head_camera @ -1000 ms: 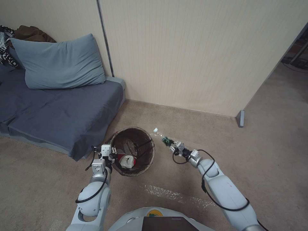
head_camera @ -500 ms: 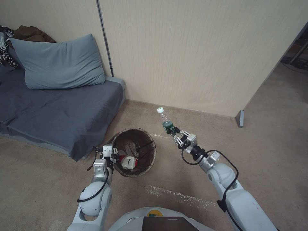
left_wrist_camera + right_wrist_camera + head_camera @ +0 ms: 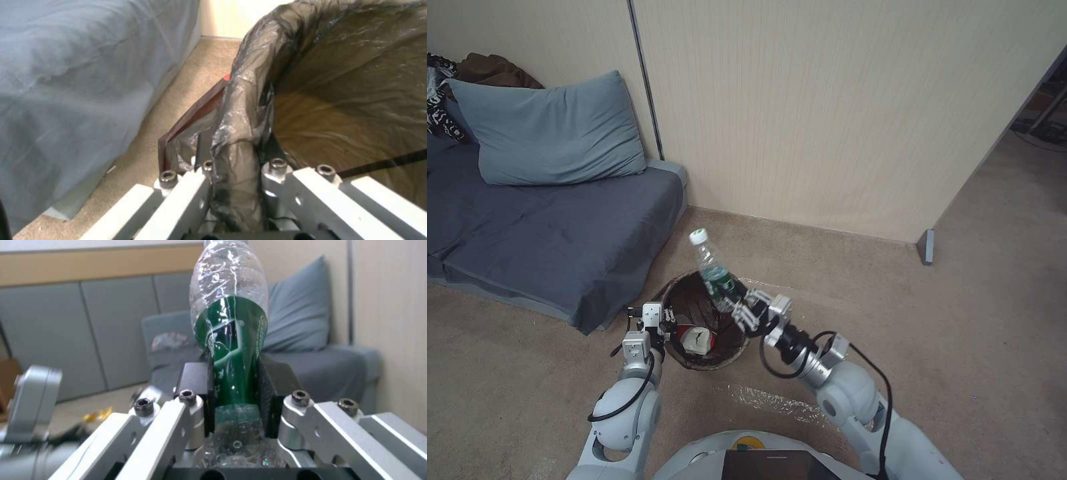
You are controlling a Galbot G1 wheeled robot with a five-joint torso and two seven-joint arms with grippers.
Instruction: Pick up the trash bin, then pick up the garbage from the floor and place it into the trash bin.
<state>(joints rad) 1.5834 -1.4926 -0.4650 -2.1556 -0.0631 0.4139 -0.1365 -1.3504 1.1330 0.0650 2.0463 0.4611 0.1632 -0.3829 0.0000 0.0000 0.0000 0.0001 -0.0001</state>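
Note:
The trash bin [image 3: 720,347], a small round bucket lined with a dark brown bag, stands by the sofa's corner. My left gripper [image 3: 654,322] is shut on its left rim [image 3: 249,83], with the bag's fold pinched between the fingers [image 3: 195,186]. A red-and-white cup [image 3: 696,339] lies inside. My right gripper [image 3: 735,301] is shut on a clear bottle with a green label [image 3: 709,261], a piece of the garbage. The bottle is tilted, cap up, over the bin's far right rim. In the right wrist view the pads [image 3: 195,386] squeeze the bottle [image 3: 231,336] at its label.
A low sofa with a dark grey cover [image 3: 547,233] and a blue-grey pillow [image 3: 554,130] stands left of the bin. A beige wall [image 3: 827,120] runs behind. A shiny strip [image 3: 787,403] lies on the carpet in front of my base. Open carpet stretches to the right.
My right arm has swung left and lifted the bottle from low over the carpet to above the bin's rim. The left gripper has kept its hold on the bin.

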